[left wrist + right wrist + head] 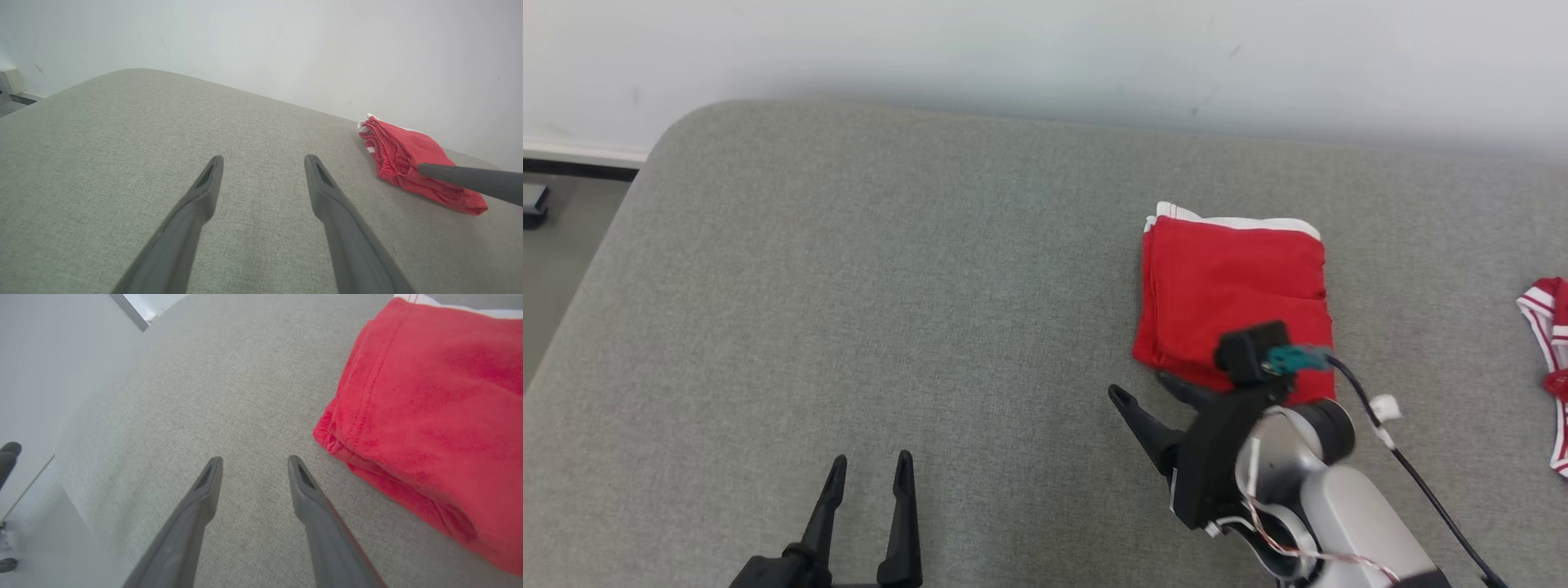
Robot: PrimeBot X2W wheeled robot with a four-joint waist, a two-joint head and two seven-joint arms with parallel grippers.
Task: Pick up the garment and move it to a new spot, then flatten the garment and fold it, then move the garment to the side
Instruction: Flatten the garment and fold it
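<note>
The garment (1233,290) is a red cloth with a white band, folded into a neat rectangle on the grey padded table (890,286). It also lies at the right in the left wrist view (402,157) and in the right wrist view (433,408). My right gripper (1142,386) is open just off the garment's near left corner, with nothing between its fingers (255,461). One right finger (470,181) crosses in front of the garment. My left gripper (871,461) is open over bare table near the front edge, empty (263,161).
A second red cloth with white stripes (1553,359) lies at the table's right edge. A pale wall (1045,49) runs behind the table. The table's rounded left edge drops to the floor, where a dark object (533,202) sits.
</note>
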